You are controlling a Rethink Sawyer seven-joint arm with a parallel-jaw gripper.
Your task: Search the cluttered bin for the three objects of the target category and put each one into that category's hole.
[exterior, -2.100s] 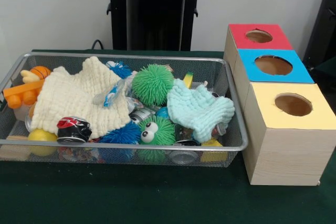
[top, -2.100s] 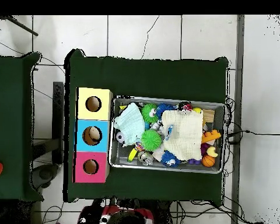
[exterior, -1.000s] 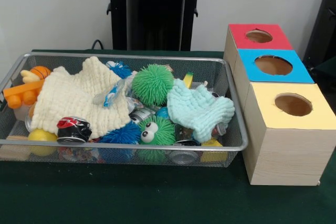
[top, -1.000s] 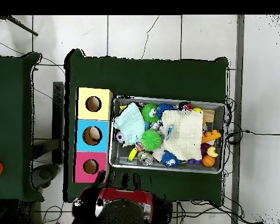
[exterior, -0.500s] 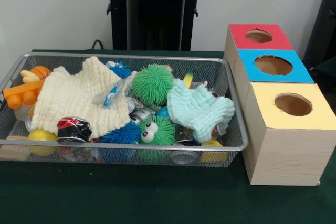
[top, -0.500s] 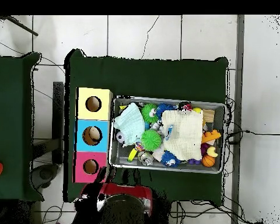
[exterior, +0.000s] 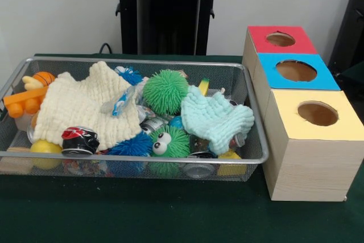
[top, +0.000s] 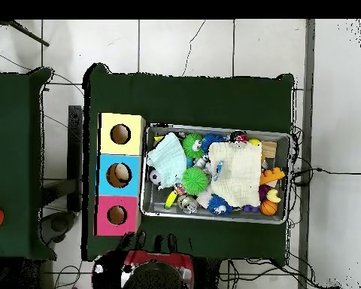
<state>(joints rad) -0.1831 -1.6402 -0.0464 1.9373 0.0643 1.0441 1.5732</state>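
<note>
Nothing in the bin has shifted against the earlier frames; only the red arm [top: 150, 267] at the overhead view's bottom edge has changed pose slightly. I see the end effector only in the overhead view, and it is open.

From my station, the wire bin [exterior: 250, 157] sits on the green table [exterior: 170, 214], just beside a row of three boxes: red box [exterior: 281, 39], blue box [exterior: 296, 71], yellow box [exterior: 317, 114], each with one round hole on top.

Inside the bin, a cream cloth [exterior: 82, 106] covers the left half and a mint cloth [exterior: 216, 118] lies at the right. A green spiky ball [exterior: 165, 91] rests between them, a green spiky ball with eyes [exterior: 169, 142] lies at the front, and a crushed can [exterior: 79, 140] sits at the cream cloth's front edge.
</note>
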